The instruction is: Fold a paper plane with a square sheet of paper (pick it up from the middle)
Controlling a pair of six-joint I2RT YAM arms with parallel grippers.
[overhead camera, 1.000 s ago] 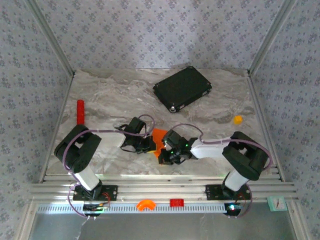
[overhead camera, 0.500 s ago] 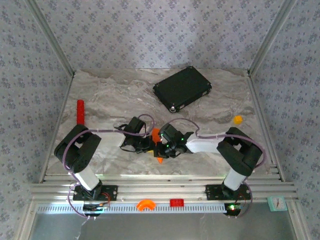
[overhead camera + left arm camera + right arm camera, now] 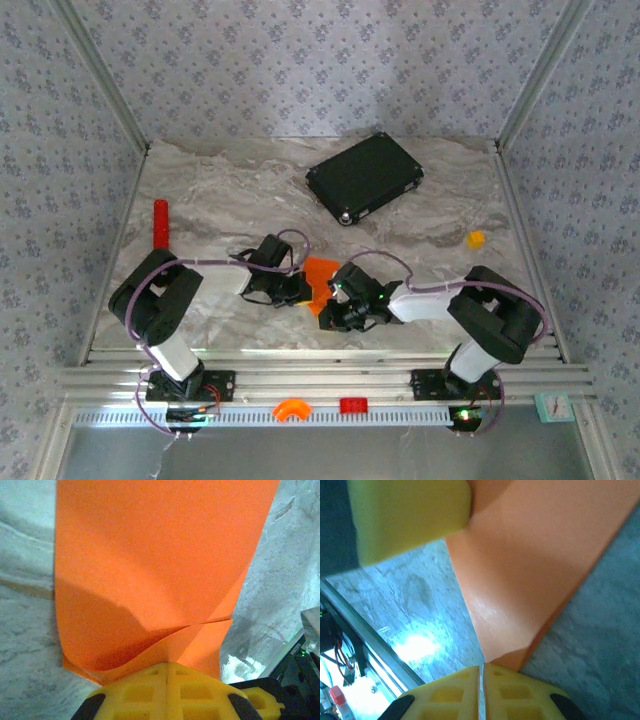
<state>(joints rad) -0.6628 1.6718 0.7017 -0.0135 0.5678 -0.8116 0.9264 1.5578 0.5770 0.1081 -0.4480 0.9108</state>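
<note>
Since half a second ago the right gripper [image 3: 333,312] has drawn back toward the near edge and a little to the right, so more of the square sheet of paper [image 3: 318,274] is uncovered; the left gripper [image 3: 297,291] has not changed its place.

From above, the sheet lies on the table [image 3: 220,200] between the two grippers, at about 6 o'clock from the black flat case [image 3: 365,178] and well apart from it. The left gripper is at 8 o'clock from the sheet and the right gripper at 5 o'clock, both touching it or just beside it.

On the left wrist camera the yellow fingers [image 3: 135,692] are pressed together and clamped on the near edge of the sheet, which is already folded (two layers meet in a slanted line just above the fingertips). The orange surface rises toward 12 o'clock and leaves the frame.

On the right wrist camera the fingers [image 3: 515,692] are also together, with only a thin seam between them. A folded corner of the sheet comes down to their tips; I cannot tell if it is pinched.

The red cylinder [image 3: 160,222] is at 10 o'clock from the left gripper, and the small orange-yellow lump [image 3: 476,239] is at 2 o'clock from the right gripper.
</note>
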